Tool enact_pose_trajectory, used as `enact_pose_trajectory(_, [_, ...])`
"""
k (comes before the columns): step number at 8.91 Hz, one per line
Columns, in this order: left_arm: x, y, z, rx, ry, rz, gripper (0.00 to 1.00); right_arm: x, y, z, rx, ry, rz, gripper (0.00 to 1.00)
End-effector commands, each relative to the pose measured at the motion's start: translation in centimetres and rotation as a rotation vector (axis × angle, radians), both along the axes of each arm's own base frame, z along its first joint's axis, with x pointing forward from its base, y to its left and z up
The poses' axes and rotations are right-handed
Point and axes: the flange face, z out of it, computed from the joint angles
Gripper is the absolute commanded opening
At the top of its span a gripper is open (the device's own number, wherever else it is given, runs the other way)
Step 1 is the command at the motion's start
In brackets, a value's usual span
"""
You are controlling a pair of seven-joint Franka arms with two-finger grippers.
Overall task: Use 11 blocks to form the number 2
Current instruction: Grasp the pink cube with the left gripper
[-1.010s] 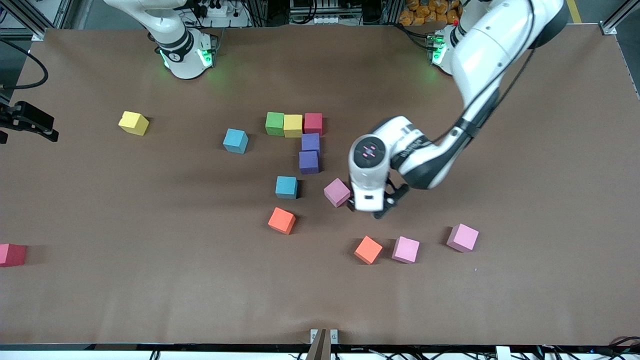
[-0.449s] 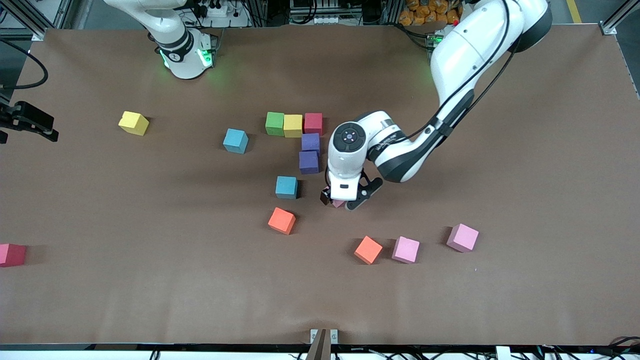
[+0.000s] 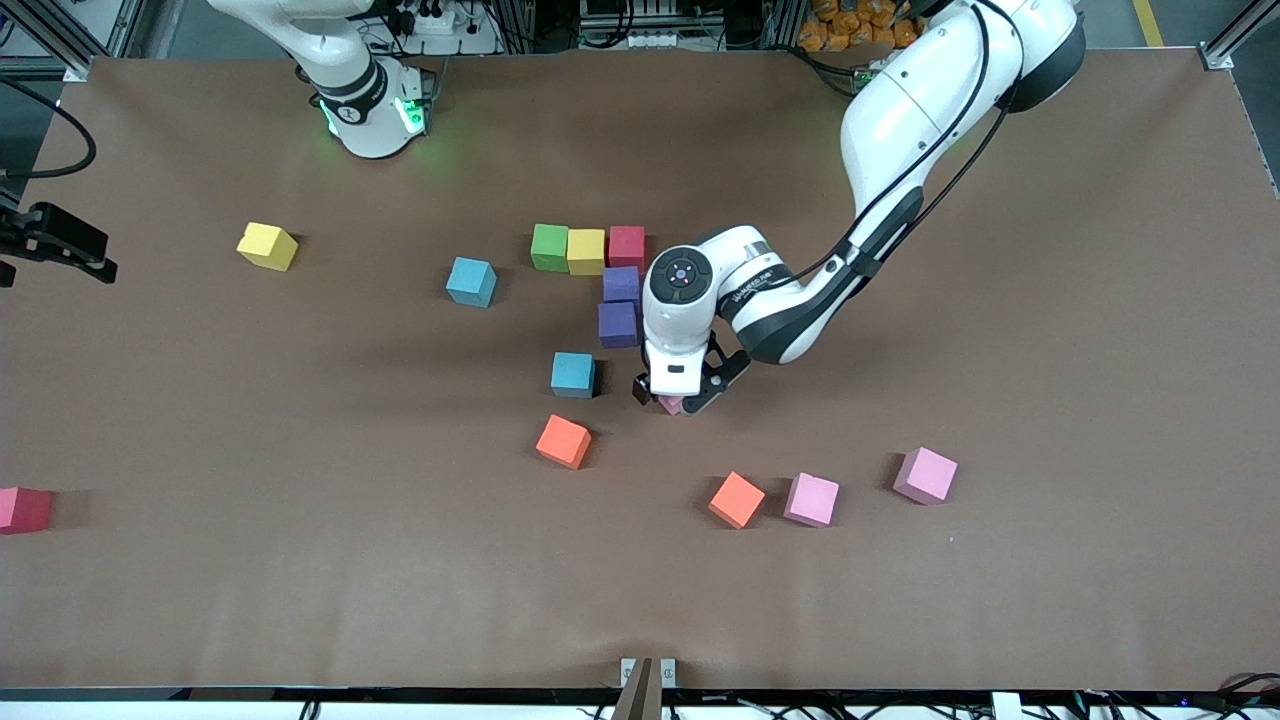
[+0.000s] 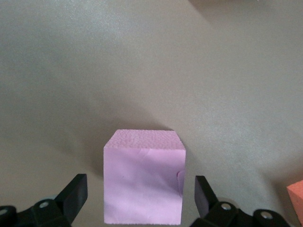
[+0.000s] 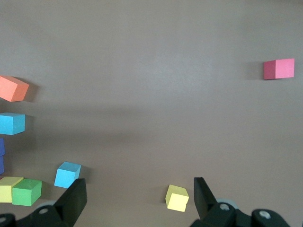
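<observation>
Straddling a pink block [image 4: 143, 179] on the table [image 3: 1000, 600], the left gripper [image 3: 672, 398] stands spread, pads clear of both side faces. Foam looks light and yielding, so a gentle squeeze mid-height should do. Farther off sits the started digit [image 3: 600, 270]; the right gripper [image 5: 137, 203] waits, unclenched.
</observation>
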Motion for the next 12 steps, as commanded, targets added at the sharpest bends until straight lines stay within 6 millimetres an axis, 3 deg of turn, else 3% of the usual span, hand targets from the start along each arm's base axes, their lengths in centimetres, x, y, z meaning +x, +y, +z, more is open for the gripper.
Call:
enact_pose_trajectory(1, [0.2, -0.3, -0.7, -0.025, 0.005, 0.018, 1.0, -0.1, -0.2, 0.4, 0.019, 0.002, -0.012, 1.0])
enact_pose_trajectory(3, [-0.7, -1.0, -1.4, -0.019, 0.011, -0.002, 1.0, -0.1, -0.2, 0.4, 0.019, 0.002, -0.011, 1.0])
enact_pose_trajectory(5, [-0.9, -0.9, -2.1, -0.011, 0.019, -0.004, 0.01, -0.1, -0.2, 0.4, 0.019, 0.002, -0.011, 1.0])
enact_pose_trajectory(9, [-0.2, -0.5, -0.2, -0.011, 0.003, 0.121, 0.0, -0.1, -0.1, 0.5, 0.017, 0.0, -0.009, 1.0])
enact_pose_trajectory(12, [-0.7, -0.2, 2.0, 0.053, 0.01, 0.361, 0.0, -0.1, -0.1, 0.5, 0.019, 0.0, -0.009, 1.0])
